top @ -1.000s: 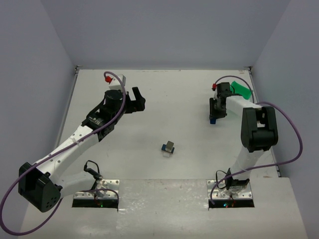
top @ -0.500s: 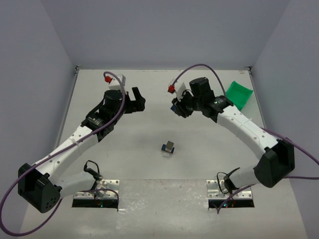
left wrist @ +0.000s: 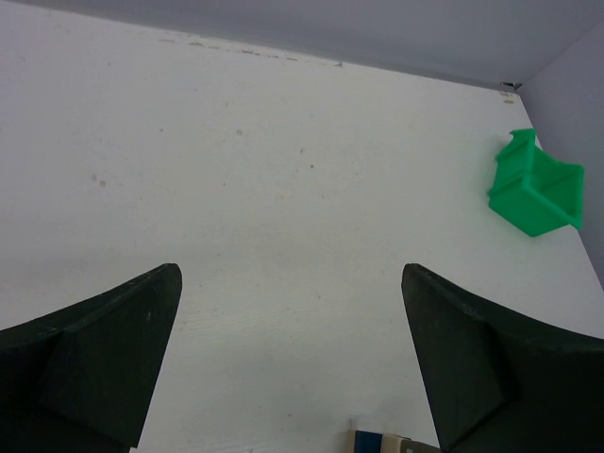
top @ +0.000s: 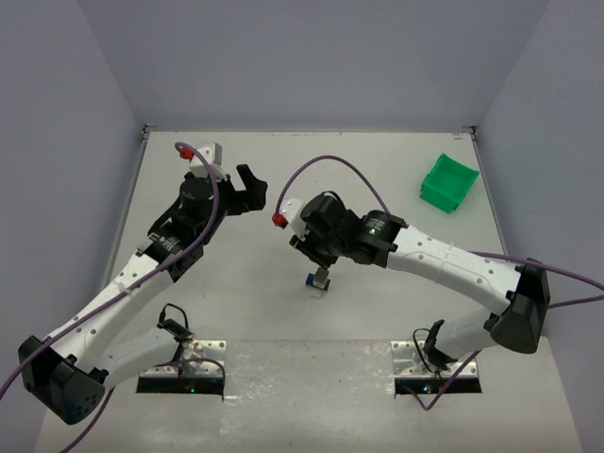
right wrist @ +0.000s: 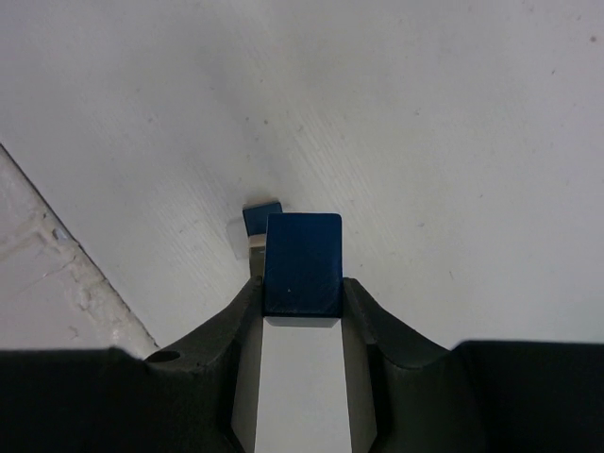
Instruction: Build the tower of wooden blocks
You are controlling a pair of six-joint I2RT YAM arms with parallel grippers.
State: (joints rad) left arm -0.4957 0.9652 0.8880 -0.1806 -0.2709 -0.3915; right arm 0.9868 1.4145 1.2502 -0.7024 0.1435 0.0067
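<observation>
The wood block tower [top: 320,281] is a small stack of tan, grey and blue blocks at the table's middle front. My right gripper [top: 319,265] hangs just above it, shut on a blue block [right wrist: 302,263]. In the right wrist view the blue block sits between the fingers, and the tower's blue and tan top [right wrist: 259,221] shows just beyond and below it. My left gripper [top: 248,185] is open and empty, well to the back left of the tower. In the left wrist view [left wrist: 291,283] a corner of the tower [left wrist: 391,444] shows at the bottom edge.
A green plastic bin [top: 449,182] stands at the back right near the wall; it also shows in the left wrist view [left wrist: 535,185]. The rough front ledge of the table [right wrist: 52,274] lies close to the tower.
My right arm has swung from beside the green bin across to the middle, carrying the blue block, and now hovers over the tower. My left gripper has shifted slightly left.
</observation>
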